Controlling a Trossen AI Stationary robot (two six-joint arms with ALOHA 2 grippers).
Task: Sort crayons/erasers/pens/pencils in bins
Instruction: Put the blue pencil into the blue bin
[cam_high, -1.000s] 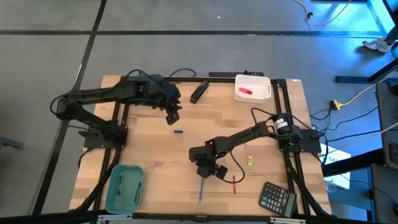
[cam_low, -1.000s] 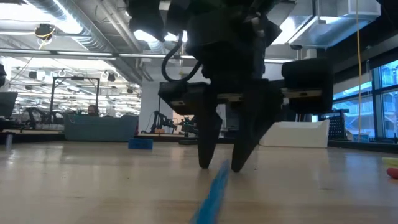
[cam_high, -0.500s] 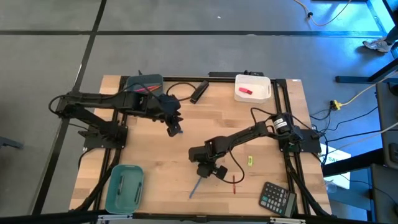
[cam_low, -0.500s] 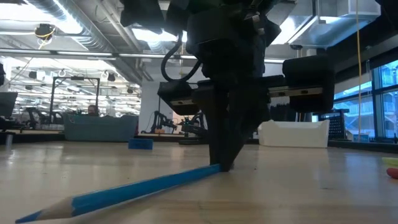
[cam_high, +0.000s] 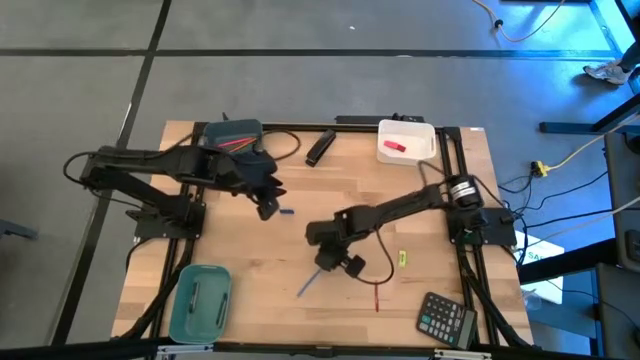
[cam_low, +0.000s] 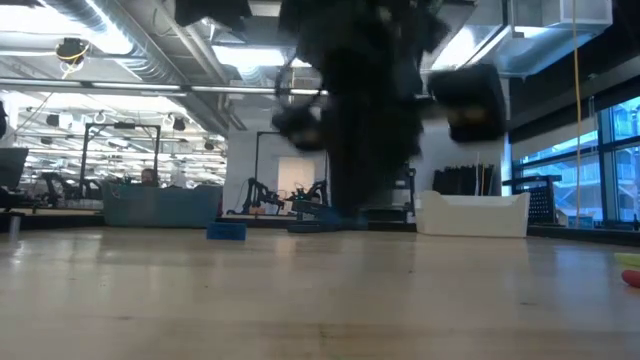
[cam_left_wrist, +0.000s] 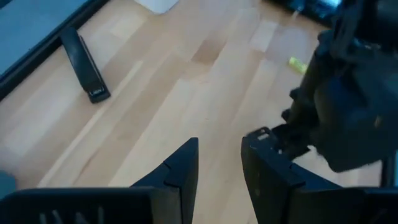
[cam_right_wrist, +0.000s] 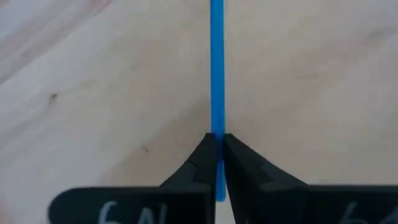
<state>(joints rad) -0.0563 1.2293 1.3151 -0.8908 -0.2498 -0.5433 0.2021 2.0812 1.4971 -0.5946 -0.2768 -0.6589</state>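
My right gripper (cam_high: 324, 264) is shut on a bright blue pencil (cam_high: 308, 284) over the near middle of the table; the pencil shows in the right wrist view (cam_right_wrist: 216, 68). My left gripper (cam_high: 268, 208) hovers open left of centre, nothing between its fingers (cam_left_wrist: 219, 168). A small blue piece (cam_high: 287, 211) lies on the table just beside it. The blue-grey bin (cam_high: 232, 135) at the far left holds pink-red sticks. The white bin (cam_high: 407, 141) at the far right holds a red eraser (cam_high: 393, 146). The teal bin (cam_high: 200, 300) stands at the near left. My right gripper pinches one end of the blue pencil (cam_right_wrist: 216, 144) between its two fingertips (cam_right_wrist: 200, 163). The fingers slant down from above. The pencil runs on past the fingertips, its free end (cam_high: 299, 294) toward the near left. In the low view no part of it lies on the table.
A black stapler-like object (cam_high: 320, 147) lies at the far middle. A small yellow-green piece (cam_high: 403, 259) and a thin dark red pen (cam_high: 377, 297) lie right of my right gripper. A black calculator (cam_high: 446, 318) sits at the near right corner.
My right gripper has shut on the blue pencil's end and risen with it. The pencil, which lay pointing at the near edge, swung its free end toward the near left and came off the table. My left gripper has moved off the blue-grey bin toward the near edge.
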